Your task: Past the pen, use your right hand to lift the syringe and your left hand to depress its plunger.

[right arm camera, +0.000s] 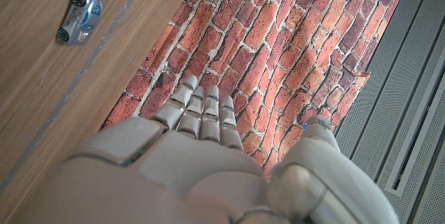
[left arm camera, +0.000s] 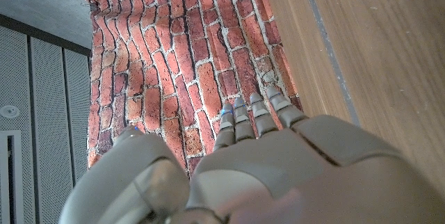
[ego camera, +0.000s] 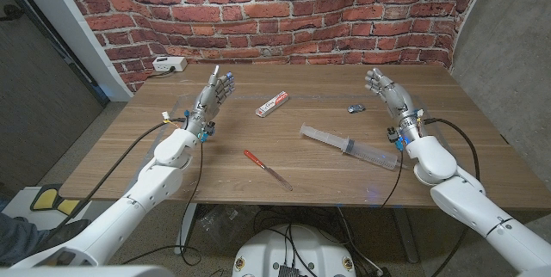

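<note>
Both hands wait with fingers apart, holding nothing: right hand (ego camera: 385,90), left hand (ego camera: 213,94). We see the syringe (ego camera: 349,145) on the table (ego camera: 258,182) beyond the pen (ego camera: 266,169), untouched. No step begun; next our right hand must reach inward and grasp its barrel.

The long clear plastic syringe (ego camera: 349,146) lies on the wooden table (ego camera: 258,174). Nearer the robot and to its left lies the thin red pen (ego camera: 266,169). Beyond it to the left lies the small white and red box (ego camera: 272,105), and beyond it to the right the small blue toy car (ego camera: 355,107). The left hand (ego camera: 213,95) stands far left of the syringe, the right hand (ego camera: 386,89) just right.
</note>
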